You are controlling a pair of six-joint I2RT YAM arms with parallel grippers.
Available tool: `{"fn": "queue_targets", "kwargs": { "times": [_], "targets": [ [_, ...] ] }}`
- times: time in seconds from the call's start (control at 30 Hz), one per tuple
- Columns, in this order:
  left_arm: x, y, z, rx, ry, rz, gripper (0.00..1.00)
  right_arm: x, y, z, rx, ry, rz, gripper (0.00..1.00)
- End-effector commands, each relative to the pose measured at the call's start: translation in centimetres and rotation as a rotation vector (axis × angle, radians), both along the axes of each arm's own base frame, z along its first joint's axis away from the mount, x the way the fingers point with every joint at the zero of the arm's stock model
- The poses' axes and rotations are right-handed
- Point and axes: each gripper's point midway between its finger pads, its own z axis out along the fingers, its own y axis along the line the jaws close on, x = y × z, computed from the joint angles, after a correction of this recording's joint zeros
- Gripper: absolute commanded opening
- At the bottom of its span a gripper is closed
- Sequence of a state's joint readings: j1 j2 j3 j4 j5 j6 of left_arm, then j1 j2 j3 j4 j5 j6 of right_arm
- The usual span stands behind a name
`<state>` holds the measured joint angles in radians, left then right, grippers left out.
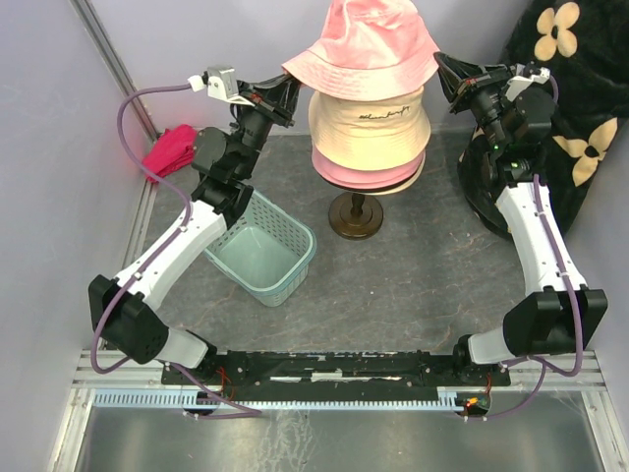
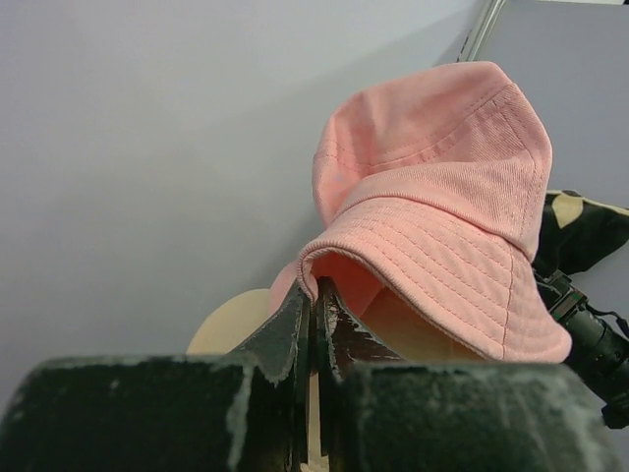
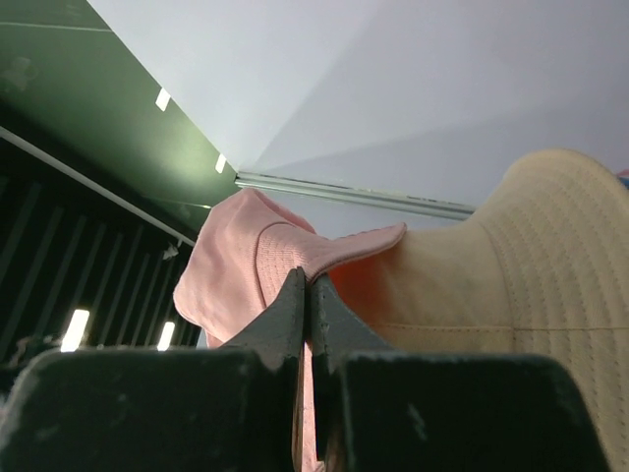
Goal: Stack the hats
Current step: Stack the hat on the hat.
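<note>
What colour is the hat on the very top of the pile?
The topmost hat is pink. It shows best in the left wrist view.

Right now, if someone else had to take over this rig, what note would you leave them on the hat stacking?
Left tool: shut on the brim of the top pink hat.
Right tool: shut on the same hat's brim, on the opposite side.
Hats: the beige hat sits over a lower pink hat on the stand. The top pink hat lies tilted over the beige one.
Done: at least four hats are in the stack.
Left: probably settle the top hat down and let go. The black flower-print fabric at the right may be another hat; cannot tell.
</note>
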<state>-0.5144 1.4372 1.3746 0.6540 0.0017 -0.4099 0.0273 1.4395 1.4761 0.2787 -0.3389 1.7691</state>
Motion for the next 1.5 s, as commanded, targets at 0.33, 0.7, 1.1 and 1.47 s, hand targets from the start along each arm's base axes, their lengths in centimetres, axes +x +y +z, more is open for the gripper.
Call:
{"fn": "queue_targets", "kwargs": {
  "times": [0.33, 0.7, 1.1, 1.47],
  "targets": [
    [-1.5, -0.5, -0.8, -0.019, -0.022, -0.024, 0.06, -0.7, -2.7, 0.3, 0.087, -0.075, 0.007, 0.02],
    [-1.5, -1.6, -1.6, -0.017, 0.006, -0.042, 0.07, -0.6, -2.3, 0.3, 0.119, -0.117, 0.075, 0.02],
    [-2.0, -2.3, -0.8, -0.032, -0.003, -0.051, 0.12, -1.7, -1.5, -0.5, 0.061, -0.105, 0.100, 0.02],
    [-2.3, -2.4, -1.7, -0.032, 0.019, -0.055, 0.17, -2.5, -1.1, -3.2, 0.035, -0.061, 0.113, 0.02]
  ]
}}
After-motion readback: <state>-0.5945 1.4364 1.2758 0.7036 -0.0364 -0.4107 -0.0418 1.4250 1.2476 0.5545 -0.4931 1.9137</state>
